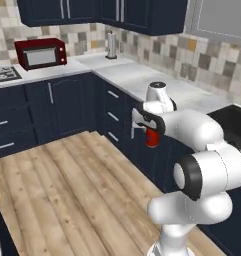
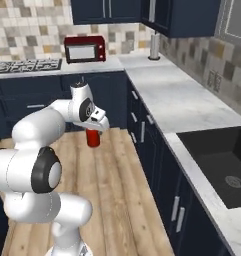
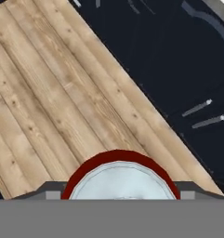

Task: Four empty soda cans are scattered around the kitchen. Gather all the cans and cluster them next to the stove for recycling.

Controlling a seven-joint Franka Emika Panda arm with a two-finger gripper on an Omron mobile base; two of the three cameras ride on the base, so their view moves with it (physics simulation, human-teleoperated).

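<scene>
A red soda can [image 1: 152, 138] with a silvery top hangs in the air above the wood floor, in front of the navy cabinets. My gripper [image 1: 151, 134] is shut on it from above, and the can [image 2: 93, 138] shows below the hand [image 2: 93, 131] in the right base view. In the hand view the can's silvery top and red rim [image 3: 120, 174] sit between the fingertips. The stove [image 1: 3, 74] lies on the far counter at the left, its black grates [image 2: 24, 65] well away from the can.
A red toaster oven [image 1: 41, 52] stands on the counter next to the stove. A silver cylinder [image 1: 111, 46] stands in the counter's corner. A dark sink [image 2: 222, 160] is set in the marble counter on the right. Navy cabinet fronts [image 3: 178, 69] lie close beside the hand.
</scene>
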